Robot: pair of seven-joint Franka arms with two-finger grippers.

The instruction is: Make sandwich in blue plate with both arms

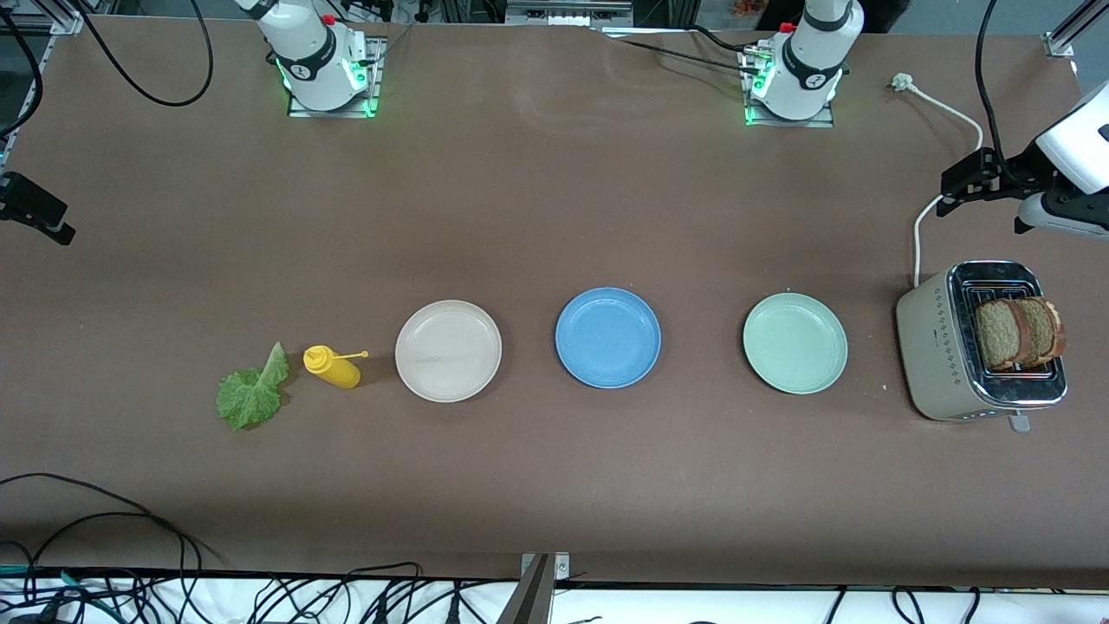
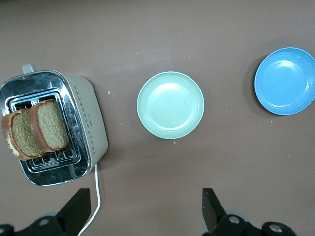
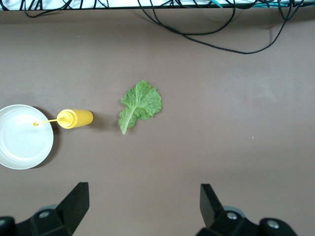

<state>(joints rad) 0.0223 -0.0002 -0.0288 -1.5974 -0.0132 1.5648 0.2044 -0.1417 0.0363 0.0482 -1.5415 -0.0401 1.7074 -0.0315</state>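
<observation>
The blue plate (image 1: 607, 337) (image 2: 288, 81) lies bare at the table's middle. Two brown bread slices (image 1: 1018, 332) (image 2: 37, 130) stand upright in a toaster (image 1: 931, 347) (image 2: 91, 123) at the left arm's end. A green lettuce leaf (image 1: 252, 392) (image 3: 140, 105) lies flat at the right arm's end. My left gripper (image 1: 953, 192) (image 2: 146, 206) hangs open and holds nothing, over the bare table and the toaster's cord. My right gripper (image 1: 52, 221) (image 3: 142, 204) is open too, nothing in it, over bare table at the right arm's end.
A mint-green plate (image 1: 794, 342) (image 2: 170, 104) sits between the blue plate and the toaster. A cream-white plate (image 1: 448, 350) (image 3: 22, 137) and a yellow squeeze bottle (image 1: 332, 367) (image 3: 76, 118) on its side lie between the blue plate and the lettuce. The toaster's white cord (image 1: 918, 234) runs toward the left arm's base.
</observation>
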